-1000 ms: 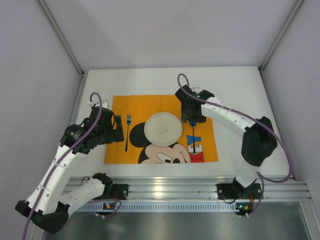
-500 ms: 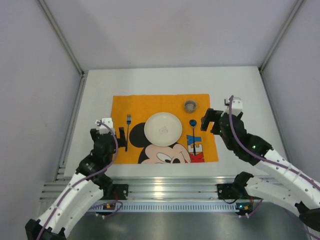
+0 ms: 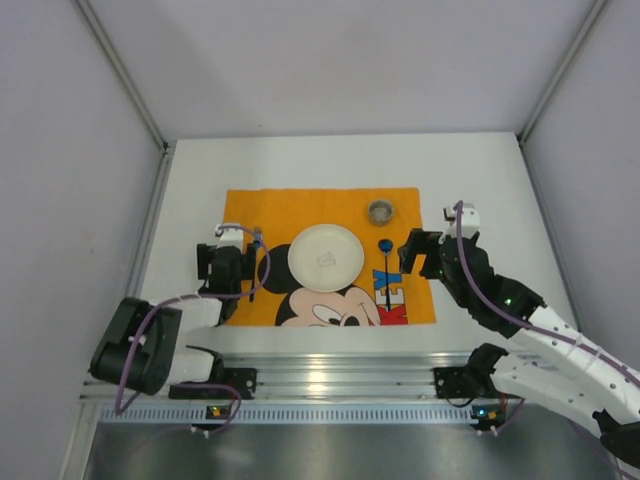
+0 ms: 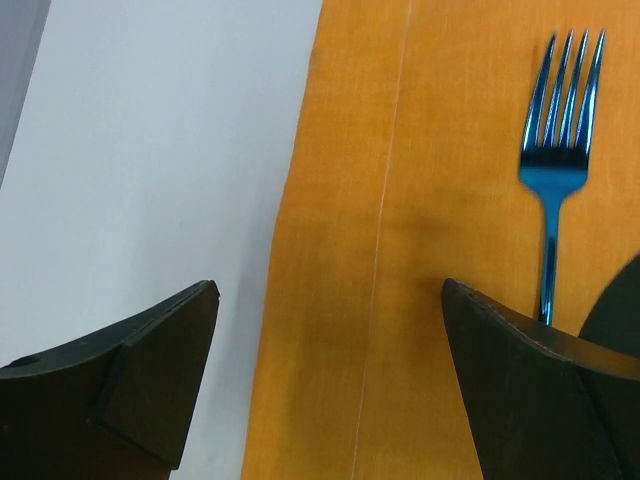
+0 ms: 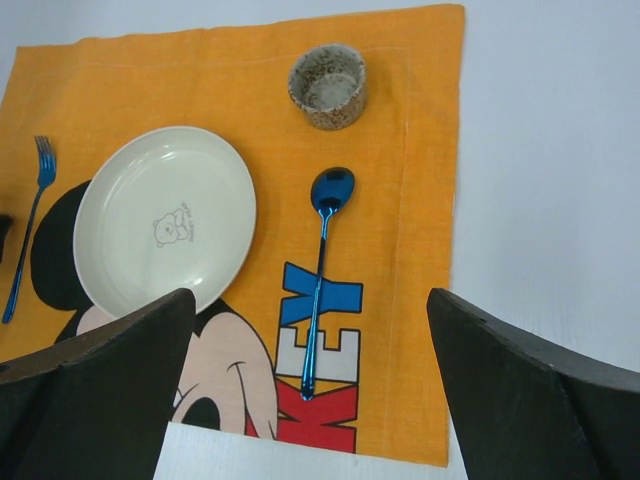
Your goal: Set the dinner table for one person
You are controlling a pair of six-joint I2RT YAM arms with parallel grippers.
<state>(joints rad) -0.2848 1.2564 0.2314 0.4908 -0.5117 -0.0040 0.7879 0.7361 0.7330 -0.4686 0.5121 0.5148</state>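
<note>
From the top camera, the dinner table (image 3: 300, 160) filled the floor of the cell, white and edged by its silver rail. An orange Mickey Mouse placemat (image 3: 270, 205) lay flat on the middle of it. You had a cream plate (image 3: 325, 257) at the centre of the mat. A blue fork (image 3: 256, 240) lay to its left and a blue spoon (image 3: 385, 262) to its right. A small speckled cup (image 3: 380, 210) stood beyond the spoon. The left gripper (image 3: 232, 262) hung over the mat's left edge, just beside the fork. The right gripper (image 3: 412, 252) hung at the mat's right edge, near the spoon.

In the left wrist view, your left pincer (image 4: 330, 370) stood wide apart and empty. The mat's left edge (image 4: 290, 250) ran between its fingers, with bare table (image 4: 160, 150) on the left. The fork (image 4: 555, 170) lay tines away, its handle passing behind the right finger (image 4: 540, 390).

In the right wrist view, your right pincer (image 5: 310, 400) was also spread wide and held nothing. The plate (image 5: 165, 215), spoon (image 5: 322, 270) and cup (image 5: 327, 85) sat apart from one another on the mat (image 5: 400, 150). The fork (image 5: 30, 225) showed at the far left.
</note>
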